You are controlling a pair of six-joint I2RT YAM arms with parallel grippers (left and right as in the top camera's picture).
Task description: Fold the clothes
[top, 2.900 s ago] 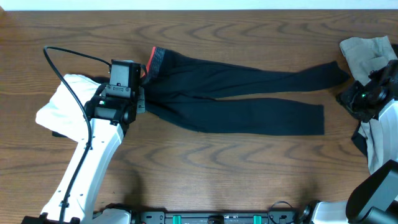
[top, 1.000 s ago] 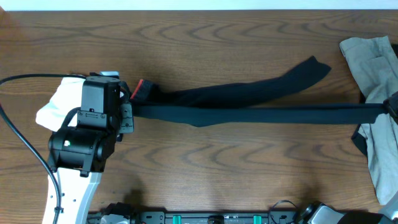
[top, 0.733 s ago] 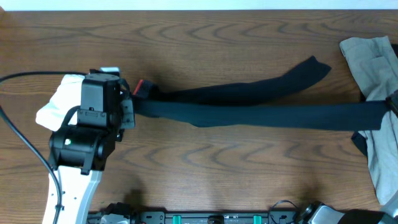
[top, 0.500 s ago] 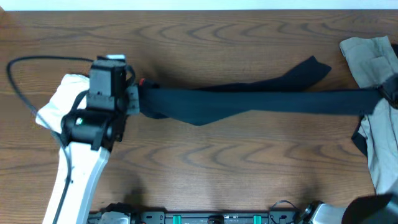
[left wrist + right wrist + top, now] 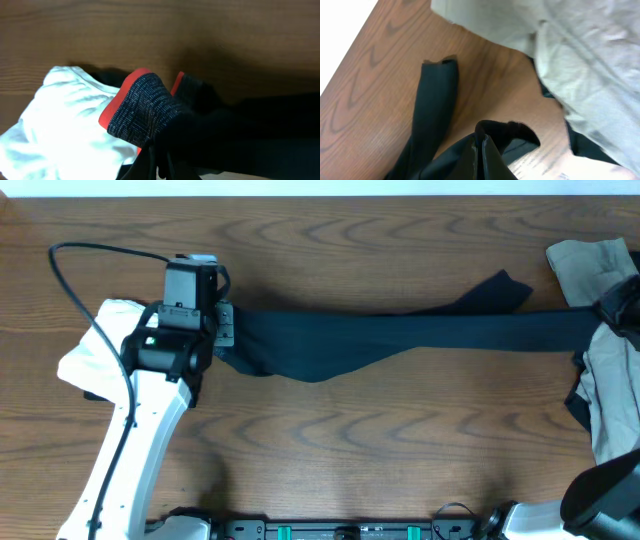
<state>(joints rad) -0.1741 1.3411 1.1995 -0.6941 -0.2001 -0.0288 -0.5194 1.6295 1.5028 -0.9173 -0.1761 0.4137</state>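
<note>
The black pants (image 5: 400,335) hang stretched across the table between my two grippers. My left gripper (image 5: 222,330) is shut on the waist end; its coral-red and grey waistband (image 5: 142,107) bunches just above the jaws (image 5: 161,162) in the left wrist view. My right gripper (image 5: 600,315) is shut on the end of one leg (image 5: 505,132), pinched between the jaws (image 5: 480,145). The other leg's end (image 5: 503,288) lies loose on the table, also in the right wrist view (image 5: 437,95). A white garment (image 5: 95,350) lies under my left arm. A beige garment (image 5: 585,265) lies at the far right.
More pale fabric (image 5: 610,400) with a dark piece beneath it is piled at the right edge, under my right arm; it fills the upper right of the right wrist view (image 5: 580,55). A black cable (image 5: 90,255) loops above my left arm.
Both grippers lifted the pants off the table, pulled them taut, then carried them toward the far edge. The waistband is now tucked out of the overhead view.
</note>
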